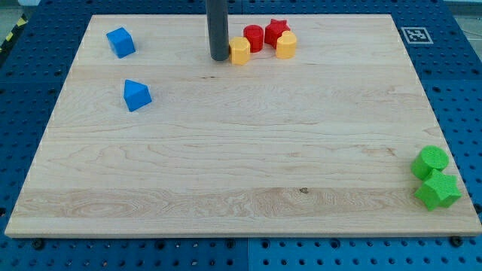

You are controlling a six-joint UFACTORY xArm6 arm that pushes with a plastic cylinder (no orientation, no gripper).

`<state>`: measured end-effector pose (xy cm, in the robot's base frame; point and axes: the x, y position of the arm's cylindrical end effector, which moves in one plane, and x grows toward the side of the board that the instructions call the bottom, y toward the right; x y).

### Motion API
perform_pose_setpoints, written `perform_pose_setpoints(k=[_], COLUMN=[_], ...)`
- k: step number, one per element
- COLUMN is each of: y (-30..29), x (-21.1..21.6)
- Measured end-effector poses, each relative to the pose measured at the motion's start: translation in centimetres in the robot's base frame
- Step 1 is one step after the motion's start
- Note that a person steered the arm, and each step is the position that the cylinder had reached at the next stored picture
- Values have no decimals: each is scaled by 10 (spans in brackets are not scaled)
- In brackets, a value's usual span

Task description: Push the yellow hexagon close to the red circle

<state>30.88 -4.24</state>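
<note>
Two blue blocks (120,42) (137,95) lie at the bench's (226,165) left; my tip (219,57) touches the left side of the yellow hexagon (239,52); no gripper exists to open or close; the hexagon touches the red circle (254,38); a red star (276,30) and second yellow block (286,45) follow; two green blocks (430,162) (437,190) sit far right.

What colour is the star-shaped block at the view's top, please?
Red. The star block shows clearly in the camera view, beside the red circle.

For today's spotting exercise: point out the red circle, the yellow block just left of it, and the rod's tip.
red circle (254,36), camera view, top face.
yellow block (239,50), camera view, top face.
my tip (219,57), camera view, rod's very end, beside the yellow block's left.
</note>
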Motion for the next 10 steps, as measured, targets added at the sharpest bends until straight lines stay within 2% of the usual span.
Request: perform_pose_setpoints(k=[2,4,5,10], y=[-8,-12,-10,27], x=[-1,-45,-14,5])
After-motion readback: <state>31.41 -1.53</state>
